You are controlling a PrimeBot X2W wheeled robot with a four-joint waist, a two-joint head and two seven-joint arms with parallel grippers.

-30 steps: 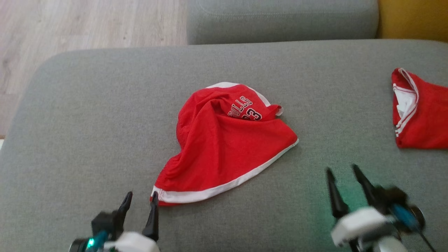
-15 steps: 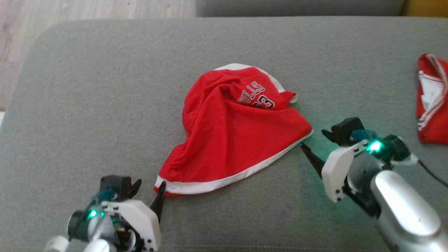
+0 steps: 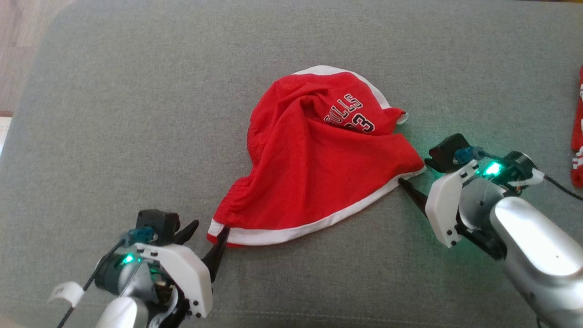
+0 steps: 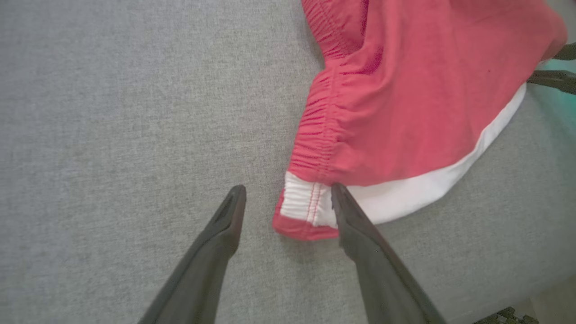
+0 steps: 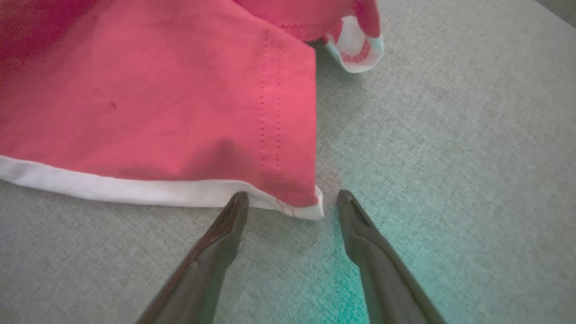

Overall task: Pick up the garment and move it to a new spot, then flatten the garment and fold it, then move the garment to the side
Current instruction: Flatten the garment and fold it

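The garment (image 3: 314,168) is identified as a red textile item with white trim, laid unfolded and crumpled on a grey upholstered cushion (image 3: 136,114), near the middle of the head view. A roughly fan-shaped outline is formed, narrow at the far side and widening toward the near side. A white hem band (image 3: 309,225) is run along the near edge from the near-left corner to the right corner. A gathered elastic section (image 4: 317,135) is seen along the left edge, ending at the near-left corner, where the fabric is doubled over. Printed lettering and the number 23 (image 3: 350,119) are presented upright, tilted up toward the right, on the far-right portion, partly hidden by folds. A small white-edged flap (image 5: 355,45) is turned up at the far right.
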